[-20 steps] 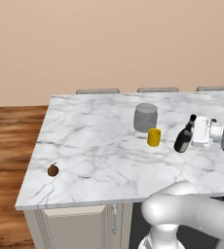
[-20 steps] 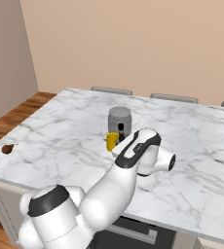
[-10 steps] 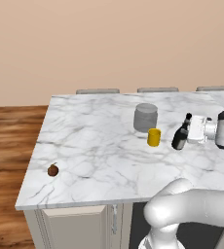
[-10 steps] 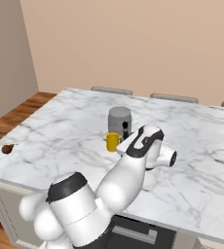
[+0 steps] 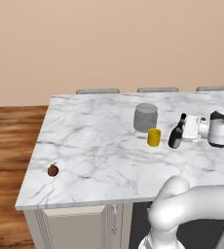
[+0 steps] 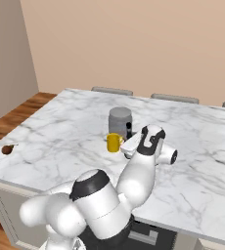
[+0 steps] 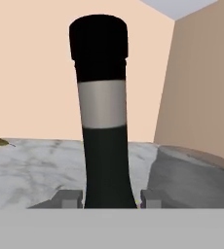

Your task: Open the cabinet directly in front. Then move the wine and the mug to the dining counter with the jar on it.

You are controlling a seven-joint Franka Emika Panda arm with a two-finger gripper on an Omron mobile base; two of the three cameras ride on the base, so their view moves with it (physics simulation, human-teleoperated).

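Note:
The wine (image 5: 176,135), a dark bottle with a pale band on its neck, leans a little to the right just above or on the dining counter (image 5: 94,141). My gripper (image 5: 186,133) is shut on it from the right. In the hand view the wine (image 7: 103,121) rises between my fingertips (image 7: 69,197), with the jar (image 7: 192,180) to its right. The yellow mug (image 5: 154,137) sits just left of the bottle, and the grey jar (image 5: 145,116) stands behind it. From the right base I see the mug (image 6: 114,142), the jar (image 6: 120,118) and the bottle's neck (image 6: 129,129) behind my arm. The cabinet is in view under the counter.
A small brown round thing (image 5: 52,169) lies near the counter's front left corner, also on the left in the right base view (image 6: 7,149). Grey chair backs (image 5: 98,91) line the far edge. Wooden floor (image 5: 7,146) lies to the left.
My gripper has carried the wine leftward, closer to the mug, and the bottle is still a little tilted.

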